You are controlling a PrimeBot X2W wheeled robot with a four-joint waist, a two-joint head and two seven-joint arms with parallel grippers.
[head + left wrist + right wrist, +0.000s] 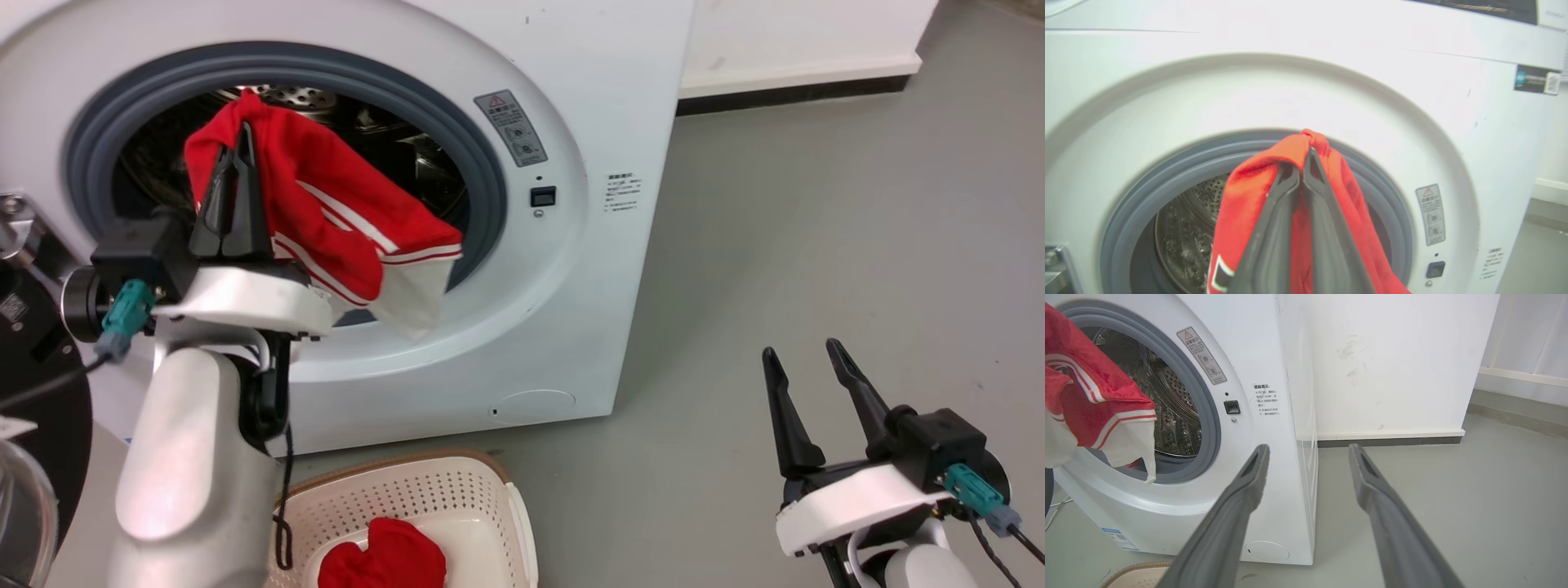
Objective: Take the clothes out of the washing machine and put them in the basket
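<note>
L tool (243, 135) clamped shut on a red garment (343, 212) w/ white trim, pinch at a bunched top fold. Garment hangs in front of the washing machine (588, 122) door opening, top level w/ upper part of the grey rubber ring (490, 171). Its white hem (416, 302) dangles past the ring's lower edge and looks free of the steel drum (424, 163). R tool (800, 349) has fingers spread apart, holds nothing, sits low at robot's right over the grey floor (816, 204), well apart from the washer. The basket (408, 498) sits on the floor just in front of the washer, below and a bit right of the L forearm (188, 457); one red piece (384, 559) already lies in it. Step in hand, my read: carry garment from door to basket. To do it well: hold the pinch tight and draw the arm back from the ring first so the hem clears the lip w/o snagging. Then come down over basket centre, aiming at the open half right of the forearm. Lower until the hem is inside the walls before releasing, else cloth drapes over the brown rim (392, 459) or drops on the floor. Fabric is limp and will swing, so go slow. Can't tell if more clothes remain in drum; the visible part looks like bare metal. R tool isn't needed here.
</note>
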